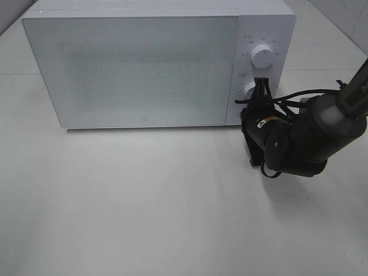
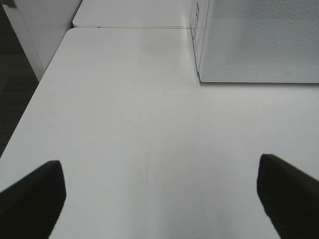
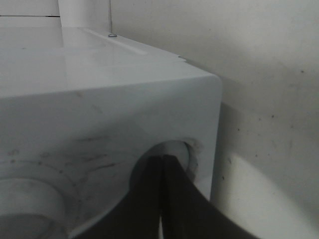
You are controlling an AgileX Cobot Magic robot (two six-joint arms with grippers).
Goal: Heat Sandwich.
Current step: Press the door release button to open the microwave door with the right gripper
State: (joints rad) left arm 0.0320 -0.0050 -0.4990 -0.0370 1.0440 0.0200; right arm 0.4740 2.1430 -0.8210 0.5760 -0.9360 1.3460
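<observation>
The sandwich is out of view. A white microwave stands at the back of the table with its door closed; its lower left corner also shows in the left wrist view. My right gripper is shut, its black fingertips together against the lower knob on the control panel. The right wrist view shows the same closed tips on that knob. My left gripper is open over bare table, well left of the microwave, with nothing between its fingers.
An upper knob sits above the lower one. The white table spreads in front of the microwave. Its left edge drops to a dark floor. The right arm's black body and cables lie before the control panel.
</observation>
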